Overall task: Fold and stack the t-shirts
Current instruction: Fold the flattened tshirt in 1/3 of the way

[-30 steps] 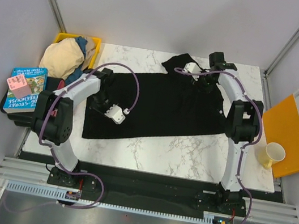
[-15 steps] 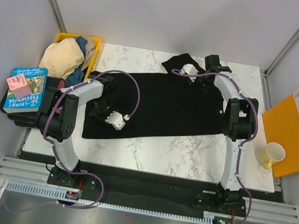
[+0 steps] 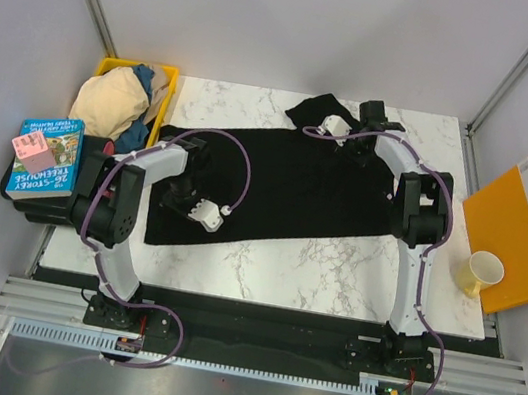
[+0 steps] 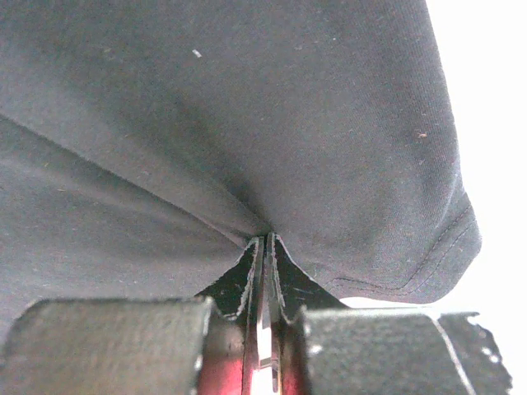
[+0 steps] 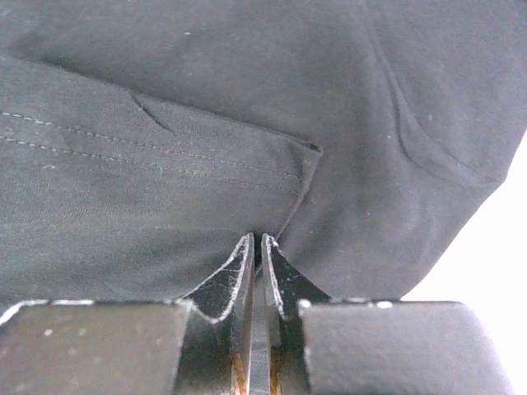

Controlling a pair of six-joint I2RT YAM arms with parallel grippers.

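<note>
A black t-shirt (image 3: 296, 188) lies spread across the marble table (image 3: 333, 270), with one sleeve reaching to the far edge. My left gripper (image 3: 180, 202) is low over the shirt's left end. In the left wrist view it (image 4: 265, 240) is shut on a pinched fold of the black fabric (image 4: 247, 123) near a hemmed corner. My right gripper (image 3: 354, 142) is at the shirt's far right part. In the right wrist view it (image 5: 256, 240) is shut on black fabric (image 5: 165, 189) next to a stitched seam.
A yellow bin (image 3: 168, 75) with a heap of clothes (image 3: 118, 97) stands at the far left corner. A blue book (image 3: 45, 156) lies left of the table. An orange folder (image 3: 515, 240) and a yellow cup (image 3: 483, 270) lie to the right.
My left gripper has shifted a little toward the near side, with the arm's elbow swinging slightly right. My right gripper has moved slightly lower. Both have now shut.
</note>
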